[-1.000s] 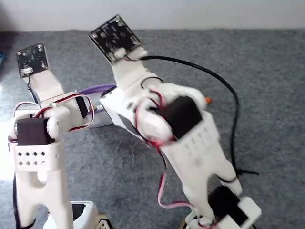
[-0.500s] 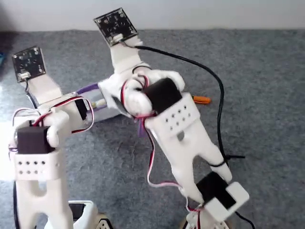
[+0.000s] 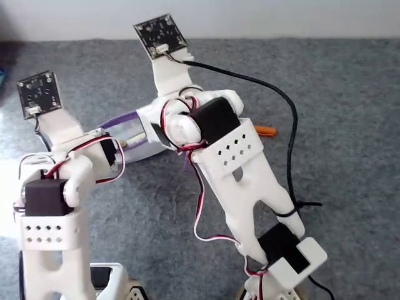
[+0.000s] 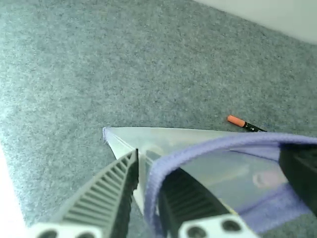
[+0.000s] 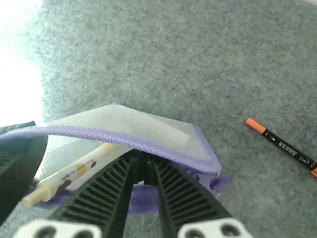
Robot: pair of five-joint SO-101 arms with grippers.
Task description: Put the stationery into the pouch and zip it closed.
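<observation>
A clear pouch (image 3: 131, 132) with a purple zipper rim lies on the grey carpet between both arms. My left gripper (image 4: 143, 163) is shut on one end of the purple rim (image 4: 208, 148). At the other end of the pouch (image 5: 124, 126), my right gripper (image 5: 143, 157) is shut just under the rim. A cream pen (image 5: 74, 171) lies inside the pouch. An orange-capped pen (image 5: 280, 144) rests on the carpet beyond the pouch; it is also seen as the orange pen (image 3: 265, 130) beside the right arm and as the pen (image 4: 240, 122) past the pouch.
The left arm (image 3: 62, 162) and right arm (image 3: 237, 162) stand close together over the pouch. A black cable (image 3: 284, 119) loops from the right wrist camera across the carpet. A pale wall borders the far edge of the carpet.
The right arm has swung back and left, drawing its gripper to the pouch's end and uncovering the orange pen. The left arm has barely shifted and keeps its hold.
</observation>
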